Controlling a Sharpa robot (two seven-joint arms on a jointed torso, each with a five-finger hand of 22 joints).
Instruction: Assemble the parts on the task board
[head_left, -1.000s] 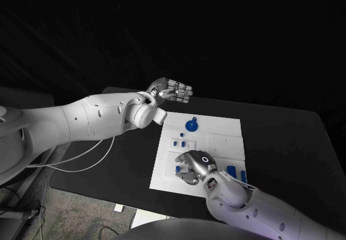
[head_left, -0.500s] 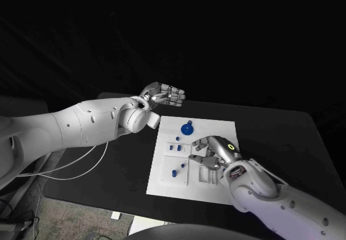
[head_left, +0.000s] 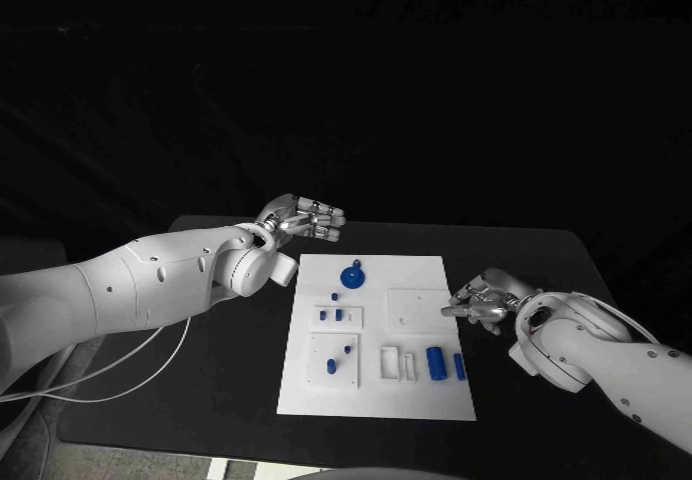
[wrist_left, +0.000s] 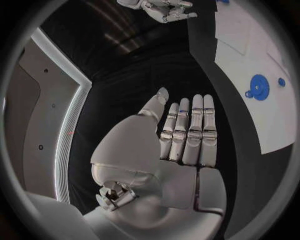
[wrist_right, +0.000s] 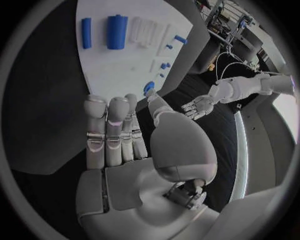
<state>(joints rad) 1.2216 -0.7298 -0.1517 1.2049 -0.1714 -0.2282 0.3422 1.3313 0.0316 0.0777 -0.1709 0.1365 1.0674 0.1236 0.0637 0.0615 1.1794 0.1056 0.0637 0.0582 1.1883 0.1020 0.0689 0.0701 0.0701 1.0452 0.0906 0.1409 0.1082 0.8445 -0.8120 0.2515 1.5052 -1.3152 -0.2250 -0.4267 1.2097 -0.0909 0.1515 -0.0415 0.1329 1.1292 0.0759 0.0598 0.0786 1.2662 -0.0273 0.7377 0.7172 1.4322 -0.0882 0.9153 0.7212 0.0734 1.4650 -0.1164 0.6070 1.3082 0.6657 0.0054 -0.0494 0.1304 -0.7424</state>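
The white task board (head_left: 375, 395) lies in the middle of the black table. On it are a blue round disc (head_left: 352, 275) near the far edge, small blue pieces (head_left: 333, 314) along the left side, and a blue cylinder (head_left: 436, 362) beside a blue bar (head_left: 460, 366) near the front right. My left hand (head_left: 303, 218) hovers beyond the board's far left corner, fingers straight, holding nothing. My right hand (head_left: 483, 300) sits at the board's right edge, empty. The right wrist view shows its curled fingers (wrist_right: 115, 130) off the board (wrist_right: 119, 55).
Two white slotted pieces (head_left: 400, 363) stand left of the blue cylinder. Bare black table (head_left: 202, 380) lies on both sides of the board. In the left wrist view the flat left hand (wrist_left: 184, 135) is over dark table beside the board (wrist_left: 250, 60).
The head view has shifted. My right hand has left the board's near left area and moved across to its right edge. The left hand keeps its place by the far left corner.
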